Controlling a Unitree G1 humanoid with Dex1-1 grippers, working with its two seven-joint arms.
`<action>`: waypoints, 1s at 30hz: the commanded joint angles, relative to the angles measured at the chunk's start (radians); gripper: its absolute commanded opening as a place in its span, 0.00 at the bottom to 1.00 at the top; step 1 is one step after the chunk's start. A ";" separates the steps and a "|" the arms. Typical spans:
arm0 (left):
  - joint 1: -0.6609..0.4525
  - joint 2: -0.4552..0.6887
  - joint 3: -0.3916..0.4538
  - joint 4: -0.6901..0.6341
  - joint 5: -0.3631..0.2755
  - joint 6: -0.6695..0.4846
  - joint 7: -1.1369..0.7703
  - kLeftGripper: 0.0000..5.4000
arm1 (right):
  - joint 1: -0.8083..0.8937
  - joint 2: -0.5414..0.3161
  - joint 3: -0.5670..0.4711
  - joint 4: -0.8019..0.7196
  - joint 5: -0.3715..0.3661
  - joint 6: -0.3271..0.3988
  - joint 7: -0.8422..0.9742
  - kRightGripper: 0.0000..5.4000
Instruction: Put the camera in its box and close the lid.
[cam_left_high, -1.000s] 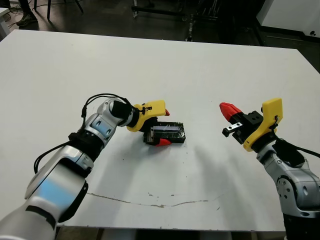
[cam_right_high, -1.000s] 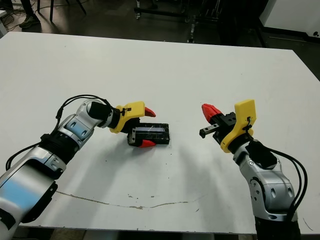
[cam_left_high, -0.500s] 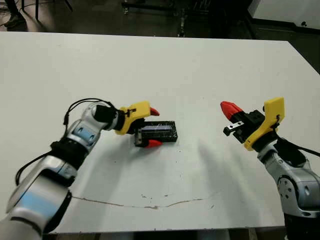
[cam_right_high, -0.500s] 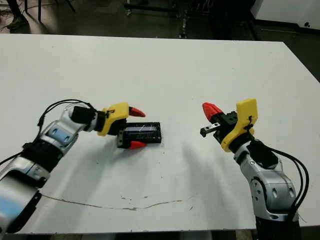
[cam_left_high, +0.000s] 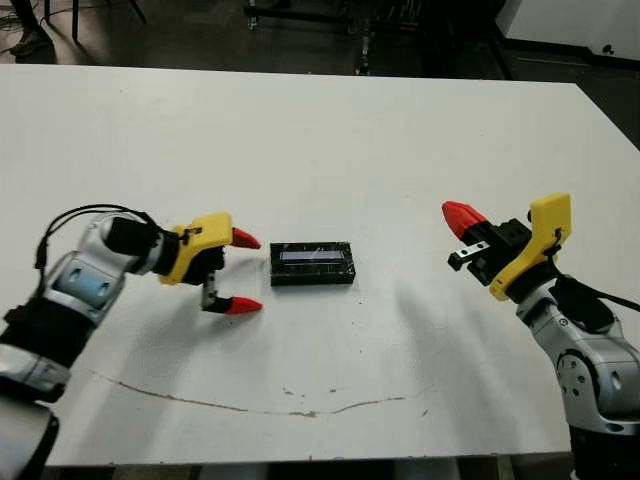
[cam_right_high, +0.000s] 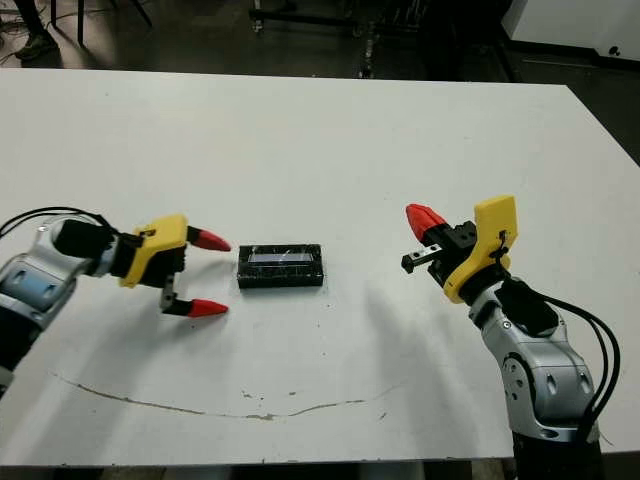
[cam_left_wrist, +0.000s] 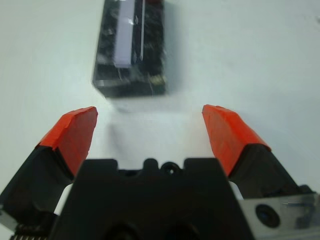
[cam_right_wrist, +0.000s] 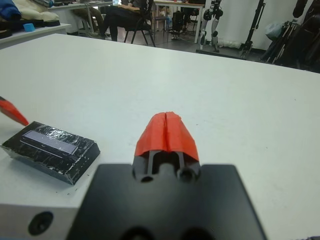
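A glossy, crinkly black lid (cam_left_high: 312, 257) lies flat on the box (cam_left_high: 312, 278) at the table's middle, and together they form one closed black block (cam_left_wrist: 131, 45). The camera is hidden. My left gripper (cam_left_high: 246, 272) stands open just to the left of the block, its red fingertips (cam_left_wrist: 75, 127) apart and touching nothing, with a small gap of table between them and the block. My right gripper (cam_left_high: 462, 218) hovers well to the right with its fingers (cam_right_wrist: 166, 132) pressed together and nothing in them.
A faint dark crack line (cam_left_high: 300, 410) runs across the white table (cam_left_high: 320, 140) near its front edge. Beyond the far edge are dark floor, chair legs and stands (cam_right_wrist: 135, 15).
My left gripper has drawn back from the black block to the left, staying open. The block stays in place. The right arm has not moved.
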 joint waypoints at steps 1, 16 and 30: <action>0.074 0.085 -0.018 -0.024 0.055 0.091 -0.021 1.00 | -0.003 -0.019 -0.007 0.007 0.003 0.007 0.007 0.00; 0.052 0.142 0.390 -0.277 -0.065 0.401 0.321 0.94 | -0.004 -0.017 0.001 0.010 0.002 0.012 0.004 0.00; 0.171 -0.278 0.489 -0.633 -0.289 0.433 0.749 0.56 | 0.007 -0.005 -0.006 0.020 0.005 -0.013 0.001 0.00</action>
